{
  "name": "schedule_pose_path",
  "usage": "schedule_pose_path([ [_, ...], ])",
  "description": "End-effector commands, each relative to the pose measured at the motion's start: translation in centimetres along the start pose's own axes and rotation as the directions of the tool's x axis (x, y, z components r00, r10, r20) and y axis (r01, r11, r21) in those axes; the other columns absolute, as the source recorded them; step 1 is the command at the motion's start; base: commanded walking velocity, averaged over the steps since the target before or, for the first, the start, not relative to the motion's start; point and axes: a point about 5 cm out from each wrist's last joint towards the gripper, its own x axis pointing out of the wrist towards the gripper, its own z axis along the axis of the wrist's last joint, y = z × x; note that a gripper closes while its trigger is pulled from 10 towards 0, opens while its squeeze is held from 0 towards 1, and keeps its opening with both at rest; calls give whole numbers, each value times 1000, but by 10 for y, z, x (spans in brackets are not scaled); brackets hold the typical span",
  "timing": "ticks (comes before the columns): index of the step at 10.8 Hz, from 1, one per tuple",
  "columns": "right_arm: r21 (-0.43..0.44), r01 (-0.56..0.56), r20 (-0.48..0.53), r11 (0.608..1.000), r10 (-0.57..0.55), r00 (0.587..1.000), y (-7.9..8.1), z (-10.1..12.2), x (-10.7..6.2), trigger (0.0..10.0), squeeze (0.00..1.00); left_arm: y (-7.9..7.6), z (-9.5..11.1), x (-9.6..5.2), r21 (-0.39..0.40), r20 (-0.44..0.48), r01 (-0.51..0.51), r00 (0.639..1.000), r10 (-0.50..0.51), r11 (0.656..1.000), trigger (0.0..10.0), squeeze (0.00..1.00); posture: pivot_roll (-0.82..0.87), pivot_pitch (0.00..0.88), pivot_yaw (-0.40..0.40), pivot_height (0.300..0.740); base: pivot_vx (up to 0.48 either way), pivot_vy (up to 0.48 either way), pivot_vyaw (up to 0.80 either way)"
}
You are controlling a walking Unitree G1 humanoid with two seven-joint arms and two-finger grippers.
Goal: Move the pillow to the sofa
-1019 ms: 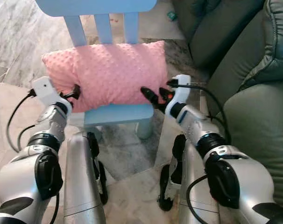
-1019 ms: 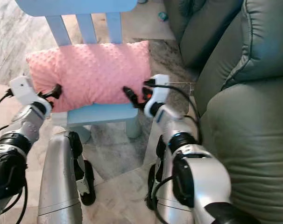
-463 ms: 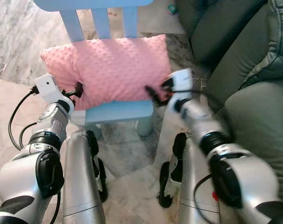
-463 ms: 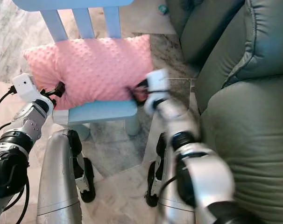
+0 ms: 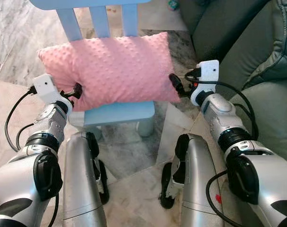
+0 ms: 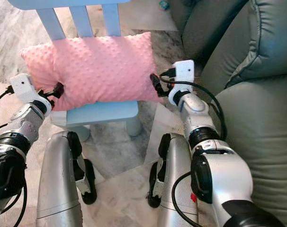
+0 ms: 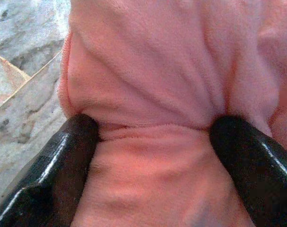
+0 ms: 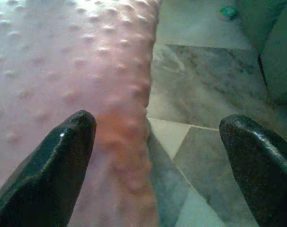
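A pink dotted pillow [image 5: 110, 66] lies across the seat of a small blue chair [image 5: 117, 112]. At its left end my left gripper [image 5: 76, 91] is shut on the pillow; the left wrist view shows pink fabric [image 7: 157, 85] bunched between both black fingers [image 7: 53, 170]. My right gripper [image 5: 175, 85] is at the pillow's right end, open. In the right wrist view the pillow's edge [image 8: 72, 61] runs beside one finger [image 8: 58, 161], with floor showing in the rest of the gap. The green sofa [image 5: 266, 118] stands to the right of the chair.
The chair's slatted back [image 5: 98, 21] rises behind the pillow. Marble floor [image 5: 20, 33] surrounds the chair. My silver legs [image 5: 84, 189] stand just in front of the seat. A small green object [image 5: 173, 4] lies on the floor by the sofa's far end.
My right gripper has swung from the pillow's front lower edge out to its right end. The left gripper keeps its hold at the left end.
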Motion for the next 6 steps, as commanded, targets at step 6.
schedule_pose_path([
  [6,297,-70,-80,952,98,992,42,-29,5,10000,0,-14,-19,0,-15,-80,90,993,-90,996,10000,0,66,525,-31,467,0,0,0],
])
